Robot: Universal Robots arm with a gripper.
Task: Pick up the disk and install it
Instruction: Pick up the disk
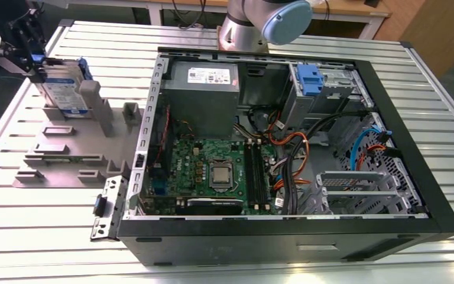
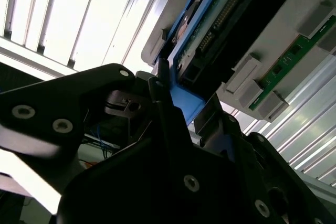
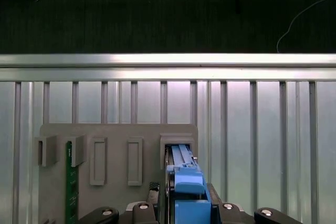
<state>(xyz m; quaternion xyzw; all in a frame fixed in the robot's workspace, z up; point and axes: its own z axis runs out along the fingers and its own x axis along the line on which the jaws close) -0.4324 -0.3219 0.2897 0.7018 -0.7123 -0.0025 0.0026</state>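
Note:
The disk (image 1: 61, 89) stands on edge in a slot of the grey holder (image 1: 69, 155) on the exterior view's left, outside the computer case (image 1: 416, 177). It is silver with a white-and-blue label and a blue bracket. My gripper (image 1: 28, 58) is at the disk's far upper end. In the first wrist view the disk's blue bracket (image 3: 185, 174) sits between the jaws of my gripper (image 3: 186, 200). In the second wrist view the dark fingers (image 2: 164, 95) of my gripper (image 2: 185, 104) press against the blue bracket of the disk (image 2: 207, 22). The disk still rests in its slot.
The open case holds a motherboard (image 1: 211, 171), a grey power supply (image 1: 203, 89) and a blue caddy (image 1: 308, 80) in the upper drive bay. A green memory stick (image 3: 69, 182) stands in another holder slot. The arm's base (image 1: 259, 23) rises behind the case. The slatted table (image 1: 38, 236) extends around.

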